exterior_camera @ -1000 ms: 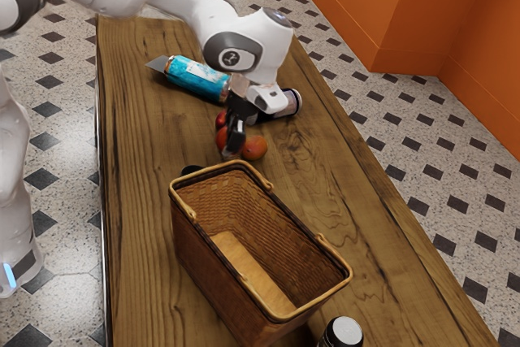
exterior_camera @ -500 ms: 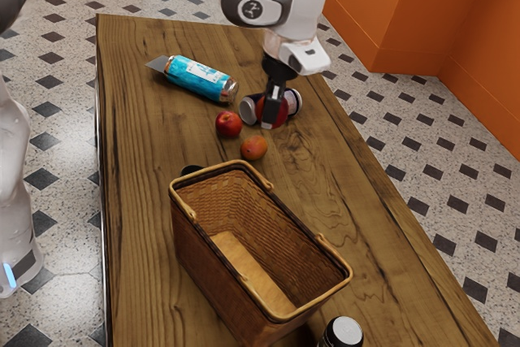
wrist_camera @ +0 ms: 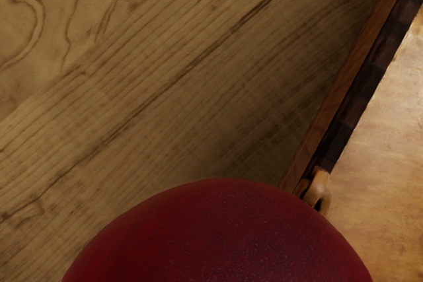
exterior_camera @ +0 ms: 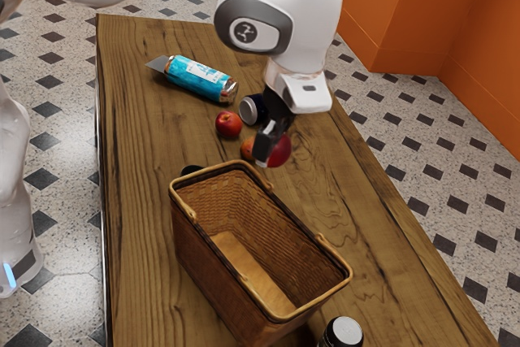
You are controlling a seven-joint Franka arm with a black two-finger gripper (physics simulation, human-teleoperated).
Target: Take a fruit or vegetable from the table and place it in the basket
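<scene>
Exterior view: the end effector (exterior_camera: 271, 149) is closed around a dark red fruit (exterior_camera: 280, 151), pinching it clear of the tabletop (exterior_camera: 146, 241), with one finger seen across its side. In this picture, the held fruit appears just above the nearer-to-arm end of the woven basket (exterior_camera: 207, 270), outside its opening, and partly in front of an orange fruit (exterior_camera: 247, 149). A smaller red fruit (exterior_camera: 228, 124) sits near that orange one, toward the exterior view's left. Behind these, a blue can (exterior_camera: 199, 79) lies on its side with a grey pointed piece (exterior_camera: 156, 63) at one end, and a dark can (exterior_camera: 250, 110) with a pale end lies partly hidden by the arm. A bottle with a white cap (exterior_camera: 348, 331) stands beside the basket at the lower edge. Wrist view: the dark red fruit looms large and rounded at the hand, over the grained wood of the tabletop. Next to it run the basket's dark rim, a small pale loop (wrist_camera: 318, 191) and the light inner floor (wrist_camera: 390, 137).
</scene>
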